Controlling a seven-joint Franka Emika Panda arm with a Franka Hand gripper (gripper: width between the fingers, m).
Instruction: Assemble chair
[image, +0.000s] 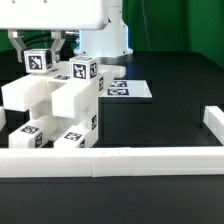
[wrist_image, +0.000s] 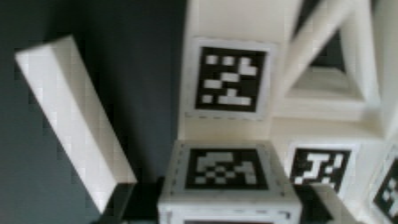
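Pincer (image: 38, 48) down over far-left top of chair (image: 55, 105), dark fingers either side of small tagged cube (image: 38, 60). Jaws partway closed, look clamped on cube; contact faces not clearly visible, so grip is a judgement. Wrist view: cube (wrist_image: 217, 175) centred between finger tips, tagged panel (wrist_image: 233, 85) just behind.

Likely step: seating cube onto chair top. To do well:
- Keep cube square to block beneath, no tilt.
- Press straight down, no side push; stack looks loosely joined.
- Release only once flush.
- Lift straight up, clear of second tagged cube (image: 82, 71) just to the exterior view's right.

Chair sits on dark counter (image: 170, 120) at left, touching long low rail (image: 130, 160) at near edge. Marker board (image: 128, 90) flat beyond chair to the right, well clear of pincer.
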